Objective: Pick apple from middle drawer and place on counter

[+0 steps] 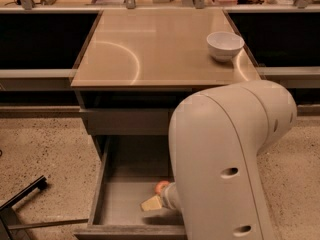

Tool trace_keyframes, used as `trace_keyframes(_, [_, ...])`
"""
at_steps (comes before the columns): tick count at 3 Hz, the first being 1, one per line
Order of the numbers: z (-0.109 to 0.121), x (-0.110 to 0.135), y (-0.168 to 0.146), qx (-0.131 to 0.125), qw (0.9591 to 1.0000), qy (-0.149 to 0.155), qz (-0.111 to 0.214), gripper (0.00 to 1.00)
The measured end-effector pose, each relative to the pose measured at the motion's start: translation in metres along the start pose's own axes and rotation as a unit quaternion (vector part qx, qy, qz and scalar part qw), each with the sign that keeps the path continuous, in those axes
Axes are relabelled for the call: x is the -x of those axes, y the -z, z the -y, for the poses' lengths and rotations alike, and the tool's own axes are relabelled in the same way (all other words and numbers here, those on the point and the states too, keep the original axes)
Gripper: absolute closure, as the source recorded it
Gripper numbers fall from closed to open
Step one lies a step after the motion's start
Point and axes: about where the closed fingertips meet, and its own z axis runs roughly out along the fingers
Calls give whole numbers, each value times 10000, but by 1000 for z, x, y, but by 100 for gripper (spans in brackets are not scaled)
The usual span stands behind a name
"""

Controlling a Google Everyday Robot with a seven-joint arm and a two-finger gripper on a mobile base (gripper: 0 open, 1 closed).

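The gripper (153, 201) is low in the open middle drawer (120, 206), just beside the apple (161, 186). It is open and has no hold yet. The apple seems to lie in the drawer, so lifting it and setting it on the tabletop (150, 49), near the white bowl (225, 45), is left.
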Motion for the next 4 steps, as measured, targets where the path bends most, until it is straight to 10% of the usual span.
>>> trace_keyframes(3, [-25,25,-29,158,9991,337,188,0])
trace_keyframes(4, [-24,39,-35,-36,9974,691,185,19])
